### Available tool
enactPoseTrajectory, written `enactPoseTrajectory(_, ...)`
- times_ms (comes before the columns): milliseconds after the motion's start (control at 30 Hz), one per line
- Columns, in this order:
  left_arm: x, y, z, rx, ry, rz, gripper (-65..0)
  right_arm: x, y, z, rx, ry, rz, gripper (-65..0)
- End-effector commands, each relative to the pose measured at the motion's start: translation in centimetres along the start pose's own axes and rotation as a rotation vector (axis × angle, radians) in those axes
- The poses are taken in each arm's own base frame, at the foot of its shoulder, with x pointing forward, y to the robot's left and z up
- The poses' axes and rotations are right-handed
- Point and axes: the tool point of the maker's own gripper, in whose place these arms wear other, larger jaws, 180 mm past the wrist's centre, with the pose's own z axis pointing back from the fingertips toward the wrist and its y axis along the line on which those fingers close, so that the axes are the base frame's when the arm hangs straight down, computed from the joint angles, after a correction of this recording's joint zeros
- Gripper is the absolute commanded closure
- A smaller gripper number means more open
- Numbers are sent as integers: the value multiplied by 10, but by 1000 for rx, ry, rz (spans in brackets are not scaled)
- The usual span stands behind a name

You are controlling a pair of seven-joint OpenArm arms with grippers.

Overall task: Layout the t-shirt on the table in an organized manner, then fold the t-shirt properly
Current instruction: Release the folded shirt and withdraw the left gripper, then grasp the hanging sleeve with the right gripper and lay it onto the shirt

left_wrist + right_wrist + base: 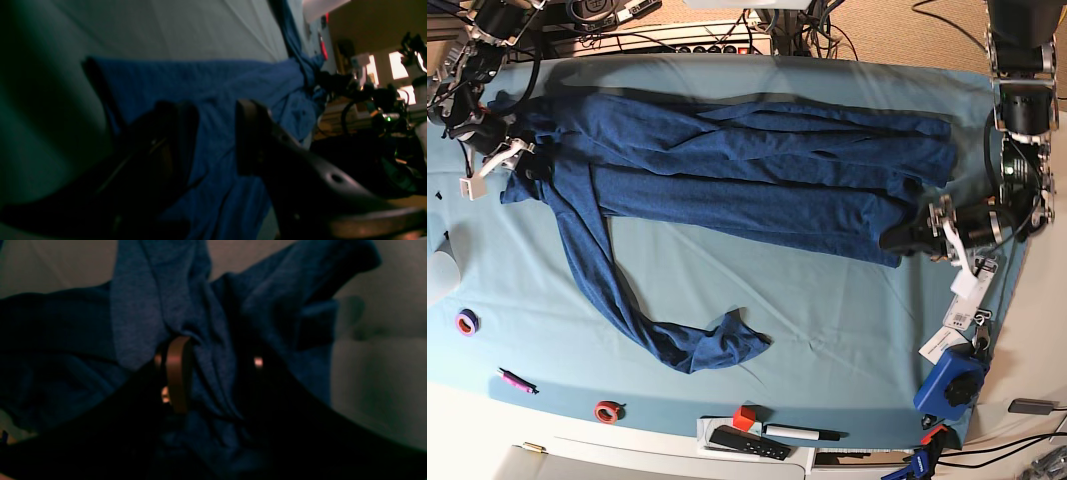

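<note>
T-shirt (727, 165) stretched lengthwise across teal counter (827, 310), one tail trailing forward. Left gripper (217, 140) jaws parted, empty, above the hem. Right gripper (213, 373) jaws apart, bunched folds between. Soft, limp knit; best pinched at hem corners.

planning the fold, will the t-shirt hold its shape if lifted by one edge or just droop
The t-shirt will probably droop: it lies in soft wrinkles, one part trailing loosely across the table. Likely light and clingy rather than slippery, as its folds bunch between the right gripper fingers.
</note>
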Motion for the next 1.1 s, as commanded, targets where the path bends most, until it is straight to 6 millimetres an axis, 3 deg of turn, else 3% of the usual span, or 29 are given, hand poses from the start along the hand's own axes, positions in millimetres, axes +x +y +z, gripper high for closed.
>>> enactPoseTrajectory(0, 36, -9, 11, -18, -84, -51, -234, 22, -5, 10, -17, -47, 35, -231)
enactPoseTrajectory(233, 100, -15, 48, 1, -262, -114, -234, 34, -12, 18, -39, -63, 61, -231)
enactPoseTrajectory(367, 123, -13, 76, 36, -336, -141, -234, 54, -16, 20, -67, -142, 85, -231)
enactPoseTrajectory(567, 131, -6, 102, 90, -348, -162, -234, 114, -12, 23, -103, -311, 146, -231)
enactPoseTrajectory(733, 132, -5, 108, 105, -346, -168, -234, 170, 5, 30, -79, -465, 173, -231)
enactPoseTrajectory(867, 133, -5, 108, 104, -350, -168, -234, 201, 6, 26, -153, -525, 223, -236)
enactPoseTrajectory(1000, 135, -5, 109, 103, -361, -169, -234, 211, 10, -5, -118, -514, 188, -356)
enactPoseTrajectory(1067, 135, -5, 109, 103, -361, -169, -234, 208, 13, -32, -68, -486, 145, -360)
